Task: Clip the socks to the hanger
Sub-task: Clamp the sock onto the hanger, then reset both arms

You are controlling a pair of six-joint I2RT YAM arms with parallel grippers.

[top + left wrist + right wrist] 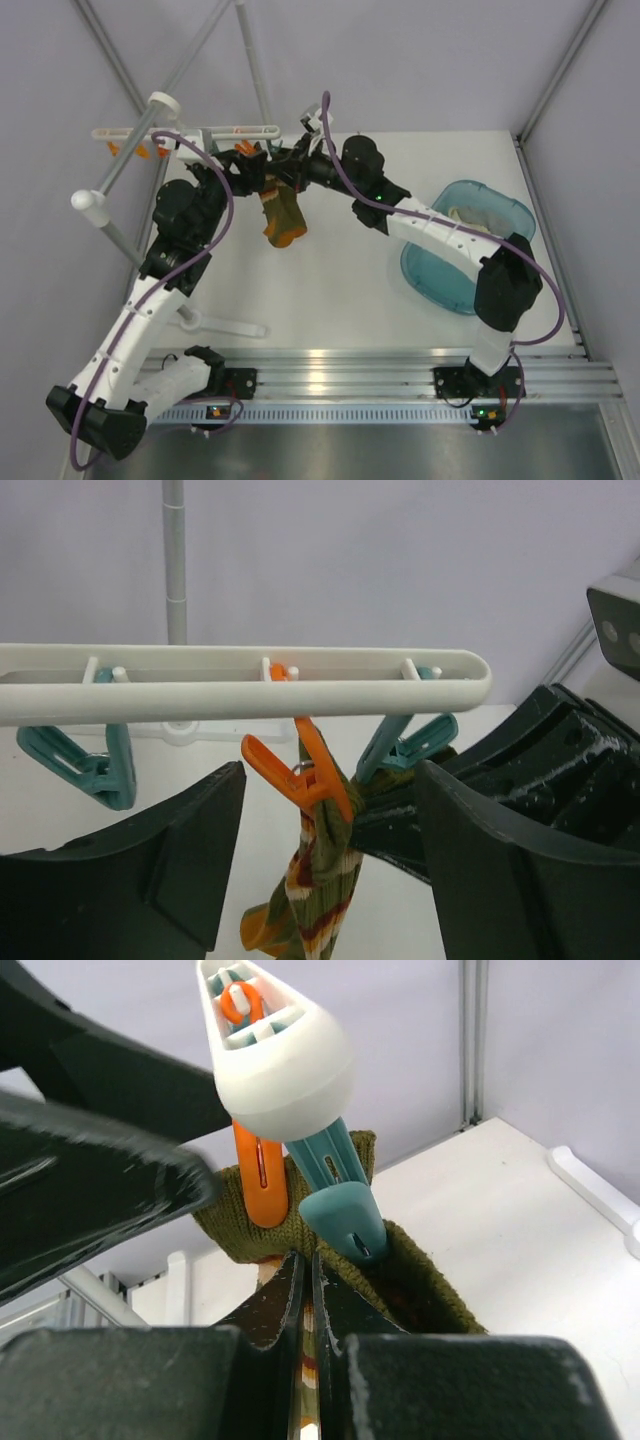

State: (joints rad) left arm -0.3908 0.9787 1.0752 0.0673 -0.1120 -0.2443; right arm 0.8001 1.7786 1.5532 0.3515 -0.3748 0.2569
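One olive sock (pixel 283 215) with orange and cream stripes hangs from the white hanger bar (pixel 200 133). In the left wrist view an orange clip (pixel 310 770) under the bar (pixel 250 685) pinches the sock's (pixel 325 870) top. My left gripper (pixel 328 780) is open, one finger on each side of that clip without touching it. My right gripper (pixel 305 1270) is shut on the sock cuff (pixel 400 1270) just below the orange clip (pixel 262 1180) and a teal clip (pixel 335 1195). I cannot tell whether the teal clip grips the cuff. In the top view both grippers meet at the bar, the left (pixel 240 165) and the right (pixel 290 165).
A blue basin (pixel 440 270) stands at the right with something pale inside. Thick grey-white poles (pixel 120 170) with round caps cross at the left and carry the hanger. Another teal clip (pixel 90 765) hangs further left on the bar. A white flat piece (pixel 215 323) lies near the front rail.
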